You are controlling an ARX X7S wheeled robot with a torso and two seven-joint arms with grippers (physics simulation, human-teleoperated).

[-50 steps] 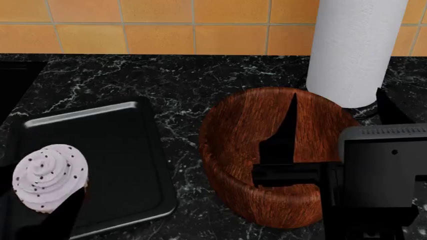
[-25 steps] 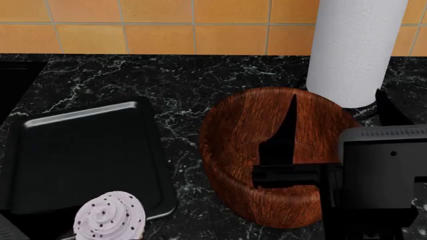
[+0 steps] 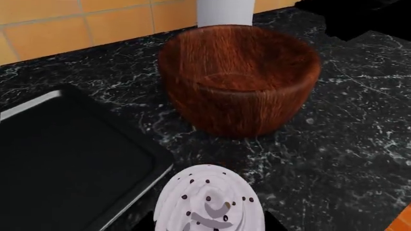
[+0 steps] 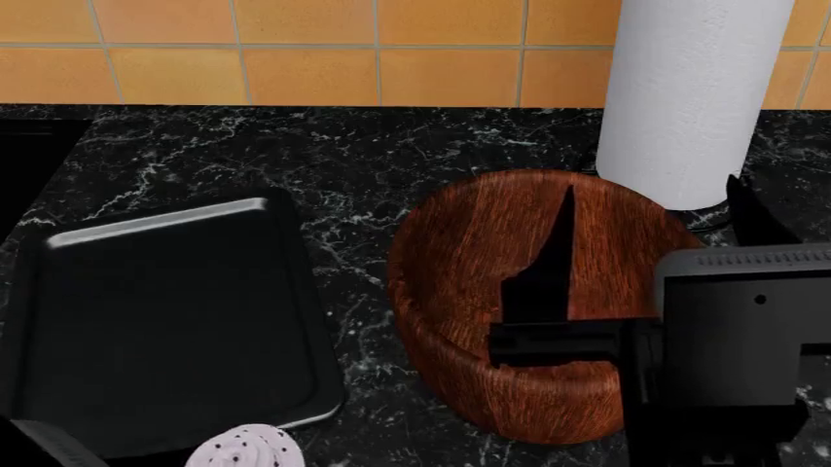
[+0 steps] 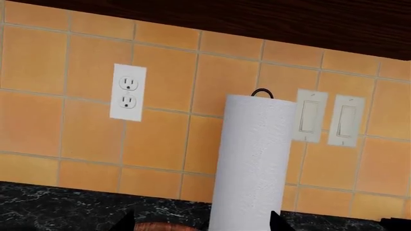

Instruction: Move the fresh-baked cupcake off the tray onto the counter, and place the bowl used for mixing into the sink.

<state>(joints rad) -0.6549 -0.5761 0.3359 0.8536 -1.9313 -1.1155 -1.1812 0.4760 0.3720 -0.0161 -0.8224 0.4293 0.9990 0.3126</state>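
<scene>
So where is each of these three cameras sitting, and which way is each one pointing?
Head view: on the robot's head, looking down at the counter, tray and bowl; the right gripper reaches over the bowl.
Left wrist view: near the left gripper, looking low across the cupcake toward the bowl; only dark gripper bits show.
Right wrist view: near the right gripper, facing the tiled wall and paper towel roll; fingertips barely show.
Shared: head and left wrist views both show bowl, tray and cupcake.

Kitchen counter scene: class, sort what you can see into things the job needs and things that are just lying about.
Needed for the job: cupcake, tray, counter, bowl.

Just lying about: paper towel roll, wall outlet, light switches.
</scene>
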